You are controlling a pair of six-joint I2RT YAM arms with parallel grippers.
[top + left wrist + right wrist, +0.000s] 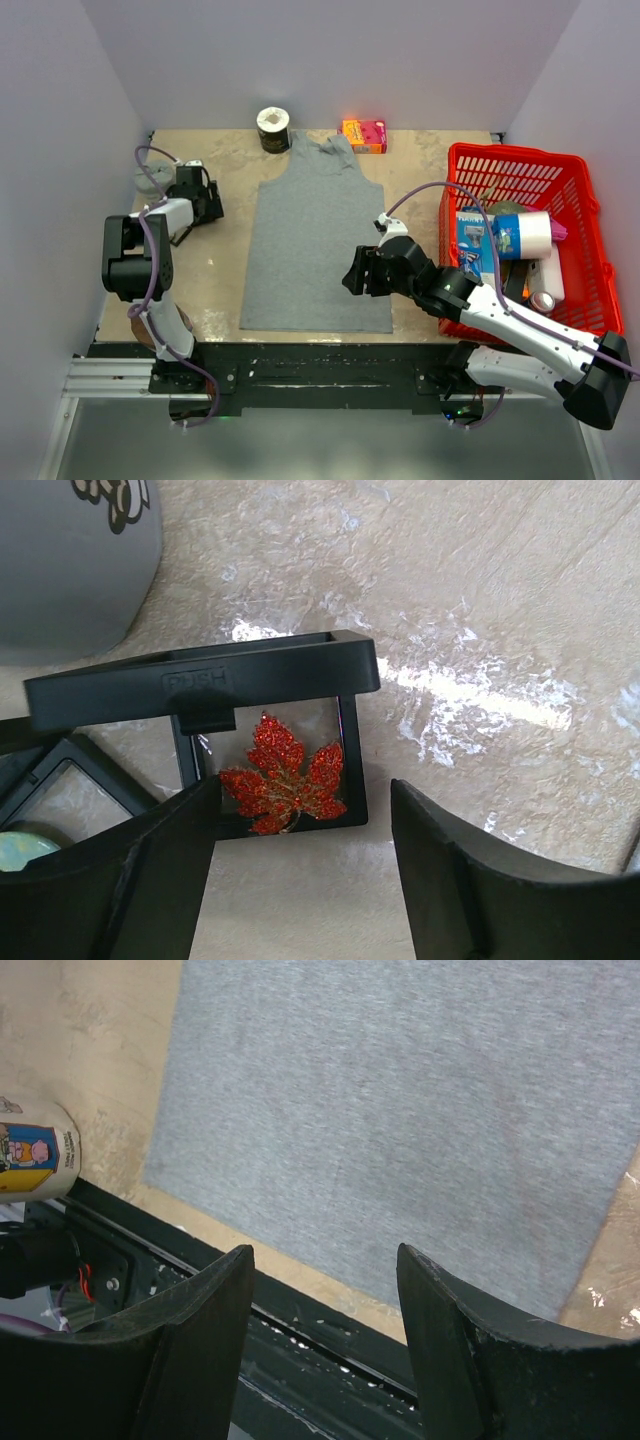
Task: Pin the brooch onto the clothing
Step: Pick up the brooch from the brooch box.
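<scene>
clothing (315, 240) lies flat along the middle of the desk (425, 150), neck toward the far wall, with a red basket (515, 153) of odds and ends to its right. right jaws hover just beside its near right hem, spread wide with nothing between them. left jaws hang at the far left of the desk, well apart from the cloth. they are also spread wide and grip nothing. below them sits a black display case (200, 675) marked push, and in its window rests the brooch (283, 785), a glittery red maple leaf. one finger (150, 870) overlaps the case's lower corner; whether it touches i cannot tell.

likely trouble: the leaf looks thin and sits low inside the frame. closing jaws may catch the case's rim instead, then lift or shove the whole light case across the slick desk. a pinch on the leaf's points could let it twist or drop. later, the soft knit may bunch under the pin unless the other jaws hold it taut.
</scene>
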